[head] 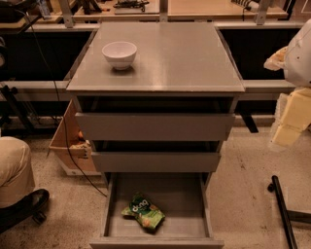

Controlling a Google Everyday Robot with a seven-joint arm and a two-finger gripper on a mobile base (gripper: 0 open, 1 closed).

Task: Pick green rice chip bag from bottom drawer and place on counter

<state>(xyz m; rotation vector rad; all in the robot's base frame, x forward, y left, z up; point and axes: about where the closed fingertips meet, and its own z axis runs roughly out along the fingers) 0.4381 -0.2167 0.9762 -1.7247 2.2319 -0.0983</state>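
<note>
The green rice chip bag (144, 212) lies flat inside the bottom drawer (156, 241), a little left of the middle and near the front. The drawer is pulled out wide. The two drawers above it stand slightly out. The counter (184, 63) is the grey cabinet's top, and a white bowl (119, 54) stands on its left part. My gripper (290, 121) shows as cream-coloured parts at the right edge of the camera view. It is right of the cabinet, about level with the top drawer, and far from the bag.
A cardboard box (68, 146) stands on the floor left of the cabinet, with a cable running past it. A person's knee (13, 168) and black shoe (22, 206) are at the lower left. A black pole (283, 211) lies on the floor at the right. A wooden workbench (194, 9) runs behind.
</note>
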